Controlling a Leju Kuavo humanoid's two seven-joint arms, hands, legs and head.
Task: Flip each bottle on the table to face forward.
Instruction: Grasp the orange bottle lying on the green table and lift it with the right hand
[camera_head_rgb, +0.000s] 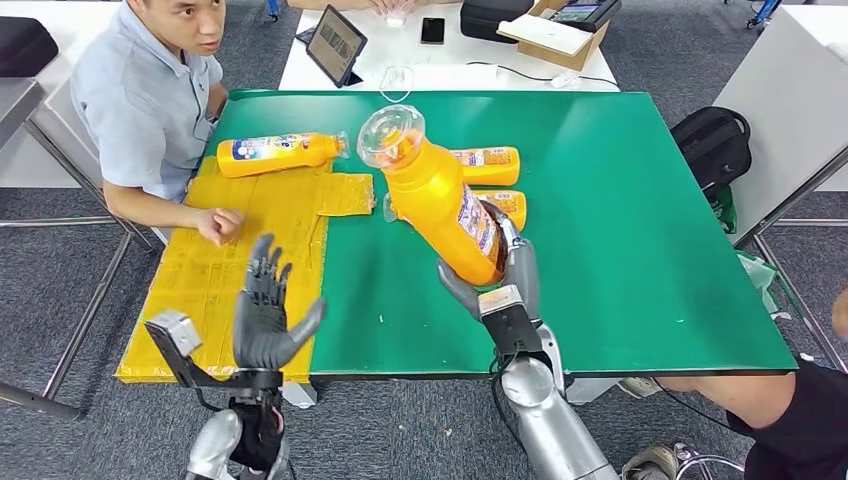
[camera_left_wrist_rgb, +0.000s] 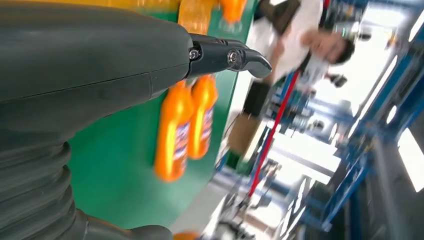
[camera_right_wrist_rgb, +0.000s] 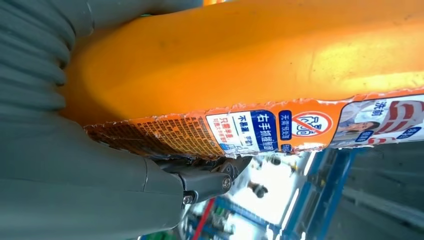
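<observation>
Above the green table (camera_head_rgb: 620, 250), right hand (camera_head_rgb: 505, 275) grips lifted orange bottle (camera_head_rgb: 435, 195) mid-flip, left hand (camera_head_rgb: 262, 315) open; next, likely lay it label-up.

The silver right arm (camera_head_rgb: 545, 420) is reaching up from below, its dark grey many-fingered right hand (camera_head_rgb: 500, 275) wrapping around the lower end of an orange plastic bottle with a clear cap (camera_head_rgb: 432, 190), holding it tilted with the cap end raised. The silver left arm (camera_head_rgb: 215, 445) is standing nearly upright, its dark left hand (camera_head_rgb: 265, 310) holding nothing, fingers spreading upward, thumb (camera_head_rgb: 308, 320) angling out to the side.
</observation>
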